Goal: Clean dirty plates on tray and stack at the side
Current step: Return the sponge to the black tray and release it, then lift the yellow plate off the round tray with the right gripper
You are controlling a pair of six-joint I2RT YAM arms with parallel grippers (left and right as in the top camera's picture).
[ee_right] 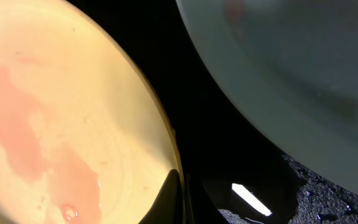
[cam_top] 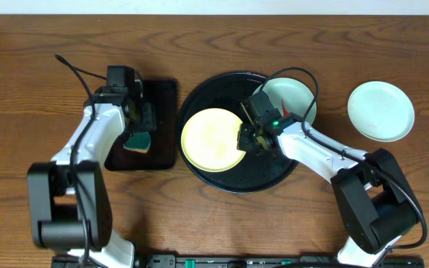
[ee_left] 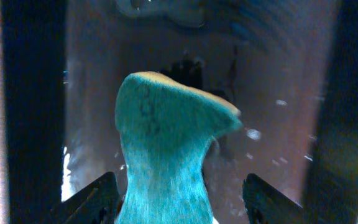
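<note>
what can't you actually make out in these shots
- Mint plate on the tray: the right arm covers part overhead; the right wrist view blurs and crops it, so streaks are unreadable.
- Right gripper: whether it pinches the yellow plate rim; its fingertips only show close against it at the right wrist view's bottom edge.
- Sponge: lower end cut off in the left wrist view; overhead, the left gripper covers most of it.

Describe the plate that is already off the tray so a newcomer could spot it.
Start at the large round black tray in the middle. To its right, on the bare wooden tabletop, a pale mint plate lies alone. Its mint twin and the yellow plate sit inside the tray; this is the only plate off it.
</note>
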